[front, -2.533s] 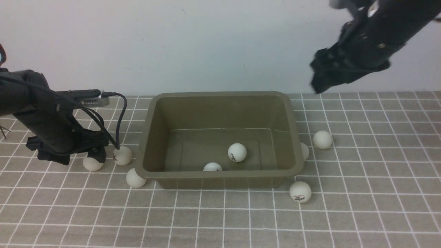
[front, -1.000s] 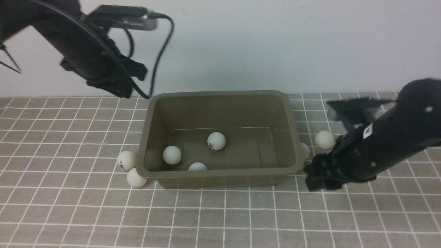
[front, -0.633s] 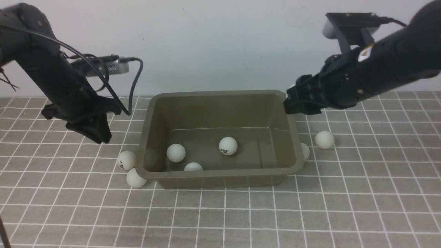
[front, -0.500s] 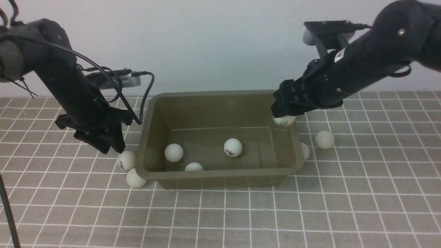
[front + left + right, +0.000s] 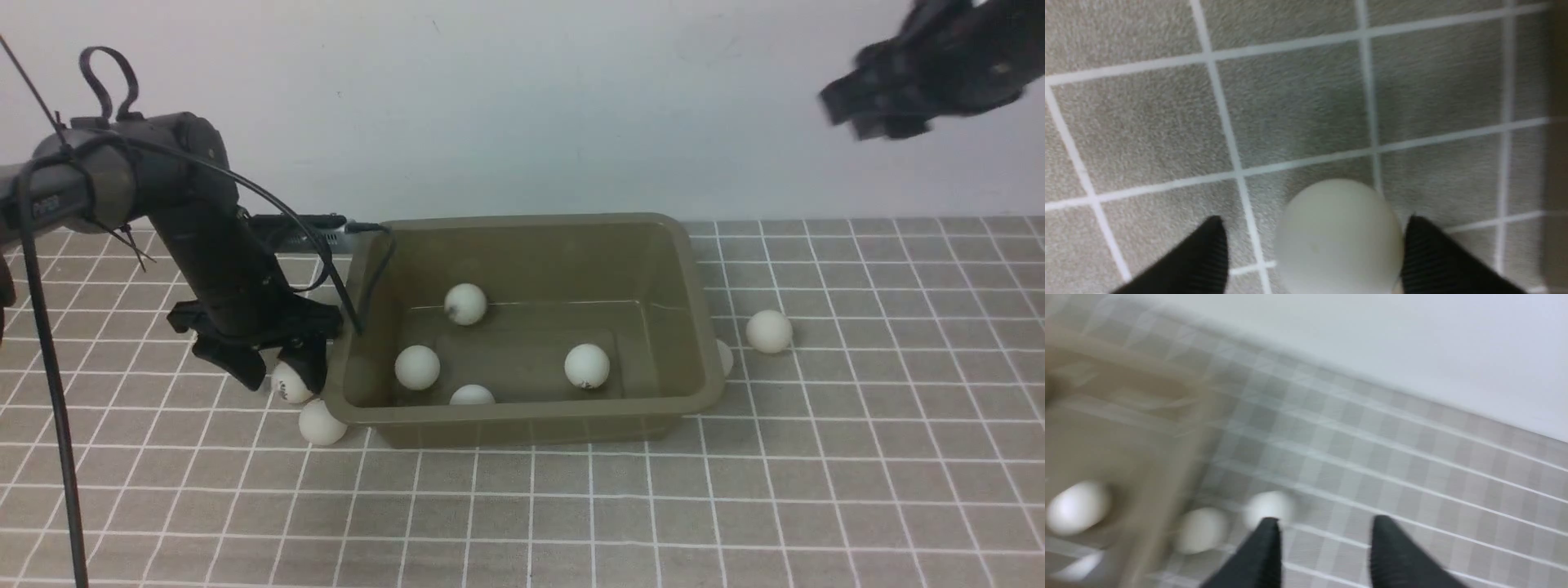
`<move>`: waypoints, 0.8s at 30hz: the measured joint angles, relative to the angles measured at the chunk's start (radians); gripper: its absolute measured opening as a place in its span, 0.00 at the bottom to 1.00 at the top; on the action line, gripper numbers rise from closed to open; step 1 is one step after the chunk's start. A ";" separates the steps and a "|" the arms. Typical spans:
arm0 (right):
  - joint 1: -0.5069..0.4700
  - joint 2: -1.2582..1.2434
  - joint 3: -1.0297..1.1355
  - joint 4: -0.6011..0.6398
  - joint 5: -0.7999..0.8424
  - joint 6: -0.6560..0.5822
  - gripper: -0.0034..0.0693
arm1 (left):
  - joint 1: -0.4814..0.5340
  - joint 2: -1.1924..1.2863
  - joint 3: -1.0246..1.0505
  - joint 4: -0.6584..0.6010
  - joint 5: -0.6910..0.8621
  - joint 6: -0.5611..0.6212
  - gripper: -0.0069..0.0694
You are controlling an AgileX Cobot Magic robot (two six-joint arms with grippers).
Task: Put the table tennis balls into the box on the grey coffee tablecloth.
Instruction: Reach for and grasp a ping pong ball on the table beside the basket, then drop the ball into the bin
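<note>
The olive-brown box (image 5: 522, 416) stands on the grey checked tablecloth (image 5: 857, 457). Several white balls lie in it, one near its back wall (image 5: 465, 304). My left gripper (image 5: 282, 376) is down on the cloth at the box's left side, open, its fingers astride a ball (image 5: 287, 385). In the left wrist view this ball (image 5: 1339, 237) sits between the fingers of the left gripper (image 5: 1314, 220), against one of them and apart from the other. Another ball (image 5: 322, 422) lies just in front. My right gripper (image 5: 865, 114) is high at the far right, open and empty (image 5: 1326, 519).
One ball (image 5: 768, 331) lies on the cloth right of the box. Another (image 5: 724, 357) is half hidden behind the box's right rim. Both show blurred in the right wrist view (image 5: 1269, 506) (image 5: 1200, 528). A white wall (image 5: 522, 98) stands behind the cloth.
My right gripper let its ball fall into the box, then rose and swung away to the upper right. My left gripper came down around the ball by the box's left side.
</note>
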 joint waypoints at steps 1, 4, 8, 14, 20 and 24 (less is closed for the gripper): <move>-0.029 -0.009 0.000 -0.003 0.002 0.007 0.32 | -0.002 0.000 -0.002 0.017 0.007 0.000 0.53; -0.104 -0.008 0.000 0.040 0.011 0.012 0.21 | -0.003 -0.007 -0.030 0.057 0.042 -0.012 0.55; -0.191 0.060 0.000 0.232 0.024 -0.057 0.14 | -0.003 -0.070 -0.126 0.089 0.106 -0.037 0.55; -0.215 0.256 0.000 0.458 -0.044 -0.232 0.28 | -0.052 -0.191 -0.245 -0.068 0.116 0.007 0.55; -0.188 0.437 0.000 0.500 -0.130 -0.258 0.64 | -0.171 -0.165 -0.253 -0.161 0.135 0.095 0.55; -0.157 0.533 0.000 0.496 -0.163 -0.268 0.80 | -0.240 -0.091 -0.253 -0.126 0.135 0.095 0.56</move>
